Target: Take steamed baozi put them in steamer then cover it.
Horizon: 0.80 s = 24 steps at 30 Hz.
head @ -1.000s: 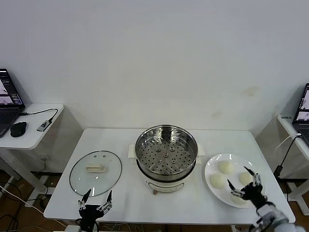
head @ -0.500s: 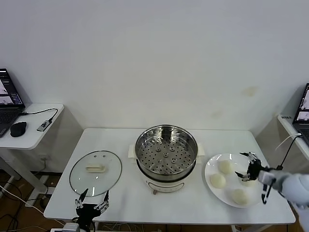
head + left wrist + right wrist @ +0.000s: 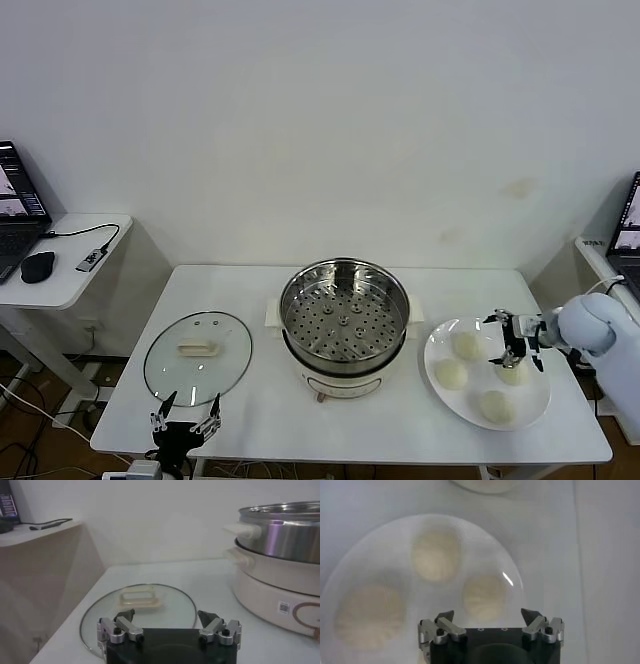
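Four cream-white baozi lie on a white plate (image 3: 436, 350) at the table's right: one (image 3: 465, 345) at the back, one (image 3: 451, 374) on the left, one (image 3: 512, 374) on the right, one (image 3: 496, 405) at the front. My right gripper (image 3: 515, 340) hovers open over the right one, touching none. Its wrist view shows three baozi (image 3: 484, 596) (image 3: 436, 555) (image 3: 367, 610) below the open right gripper (image 3: 487, 614). The steel steamer (image 3: 343, 325) stands uncovered at the centre with only its perforated tray inside. The glass cover (image 3: 197, 357) lies flat to its left. My left gripper (image 3: 185, 425) is open at the front edge, near the cover (image 3: 137, 607).
Side tables stand off both ends of the white table (image 3: 250, 410): the left one holds a laptop, a mouse (image 3: 38, 267) and a cable. The steamer's cream base (image 3: 270, 585) fills one side of the left wrist view.
My right gripper has moved back and lower over the plate, above the right baozi. My left gripper has sunk slightly lower at the front edge.
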### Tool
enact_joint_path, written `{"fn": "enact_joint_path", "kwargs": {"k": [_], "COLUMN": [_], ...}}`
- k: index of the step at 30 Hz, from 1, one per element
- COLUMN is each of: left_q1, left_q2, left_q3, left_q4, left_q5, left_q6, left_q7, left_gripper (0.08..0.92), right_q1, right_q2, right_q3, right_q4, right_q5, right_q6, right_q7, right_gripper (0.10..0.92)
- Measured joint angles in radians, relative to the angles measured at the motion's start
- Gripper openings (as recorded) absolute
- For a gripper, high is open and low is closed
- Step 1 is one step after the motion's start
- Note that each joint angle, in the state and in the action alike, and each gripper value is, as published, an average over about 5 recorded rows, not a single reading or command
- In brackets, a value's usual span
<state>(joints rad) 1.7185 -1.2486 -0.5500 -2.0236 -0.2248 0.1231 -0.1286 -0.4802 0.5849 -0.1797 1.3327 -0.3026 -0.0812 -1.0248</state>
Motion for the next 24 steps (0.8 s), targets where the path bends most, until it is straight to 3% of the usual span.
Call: {"fn": "enact_joint_path", "kwargs": {"k": [12, 24], "left_q1": [-0.016, -0.017], "left_q2": [0.014, 0.029], "left_q3": [-0.008, -0.016], "left_q4": [0.013, 0.024], "left_q5": [0.008, 0.012], "left_q6": [-0.007, -0.012], "left_q7": [0.005, 0.007], "left_gripper": [0.823, 0.823], "right_q1": [0.159, 0.213], "right_q2": [0.083, 0.139], "right_q3": [-0.186, -0.271], "right_q4": [-0.133, -0.202], "right_q5": [0.001, -0.021], "right_q6": [-0.020, -0.044], "right_q7": [-0.012, -0.028], "right_gripper": [0.819, 0.725]}}
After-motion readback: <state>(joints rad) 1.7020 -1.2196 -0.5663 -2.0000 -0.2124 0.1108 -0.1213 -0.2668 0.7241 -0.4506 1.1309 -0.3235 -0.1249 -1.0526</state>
